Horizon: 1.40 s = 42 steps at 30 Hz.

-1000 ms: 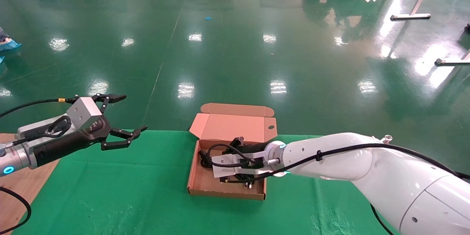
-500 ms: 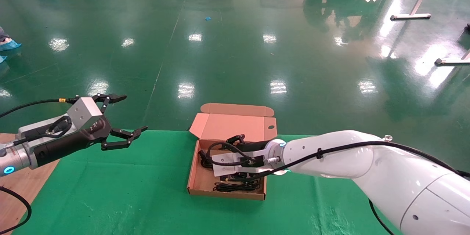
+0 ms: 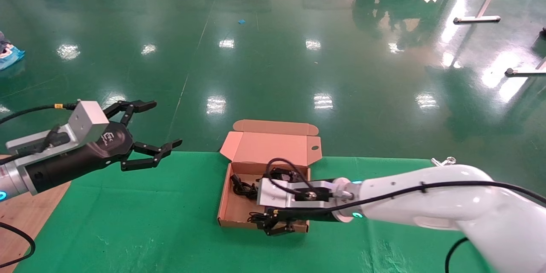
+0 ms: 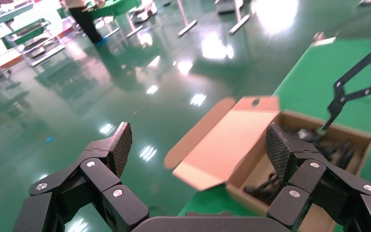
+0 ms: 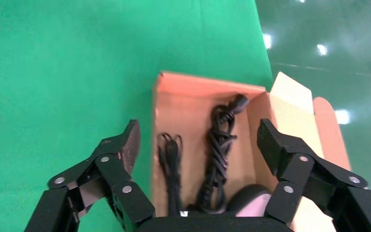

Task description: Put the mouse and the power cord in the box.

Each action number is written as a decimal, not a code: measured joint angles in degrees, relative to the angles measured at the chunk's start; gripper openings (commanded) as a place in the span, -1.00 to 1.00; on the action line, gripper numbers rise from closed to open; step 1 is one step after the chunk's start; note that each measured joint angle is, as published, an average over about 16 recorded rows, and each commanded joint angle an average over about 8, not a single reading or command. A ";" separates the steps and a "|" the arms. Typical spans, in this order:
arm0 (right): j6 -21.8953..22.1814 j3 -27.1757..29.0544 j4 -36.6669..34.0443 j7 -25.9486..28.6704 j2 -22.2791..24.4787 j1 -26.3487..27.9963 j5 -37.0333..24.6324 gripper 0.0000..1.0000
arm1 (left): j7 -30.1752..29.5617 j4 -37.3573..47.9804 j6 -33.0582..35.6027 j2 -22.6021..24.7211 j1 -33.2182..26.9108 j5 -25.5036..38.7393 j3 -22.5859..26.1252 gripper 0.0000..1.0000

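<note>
The brown box (image 3: 273, 147) lies open on the green cloth, its lid flap standing up at the back. In the right wrist view the thick power cord (image 5: 218, 145) lies bundled along the box (image 5: 183, 87) floor. Beside it lie the mouse's thin cable (image 5: 171, 159) and the black mouse (image 5: 251, 198), pale label up. My right gripper (image 3: 276, 225) hovers open over the box's near edge, holding nothing (image 5: 199, 129). My left gripper (image 3: 164, 123) hangs open in the air to the left of the box; its wrist view shows the box lid (image 4: 232, 140).
The green cloth (image 3: 149, 222) covers the table around the box. Bare wood (image 3: 25, 217) shows at the table's left end. Behind the table stretches a shiny green floor (image 3: 273, 51), with metal stand feet (image 3: 475, 19) far back right.
My right gripper has drawn back from over the box's middle to its near edge, leaving the cables in the box. My left gripper has risen slightly and shifted toward the box.
</note>
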 measured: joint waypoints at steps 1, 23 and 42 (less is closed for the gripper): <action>-0.83 0.99 0.63 0.43 0.72 -0.50 0.64 1.00 | -1.00 -1.20 0.26 -0.30 0.44 -0.15 -0.28 1.00; -19.24 22.97 14.58 10.06 16.76 -11.56 14.82 1.00 | -23.15 -27.92 6.03 -6.90 10.22 -3.38 -6.51 1.00; -34.87 41.62 26.42 18.22 30.36 -20.94 26.86 1.00 | -41.89 -50.56 10.90 -12.47 18.48 -6.11 -11.77 1.00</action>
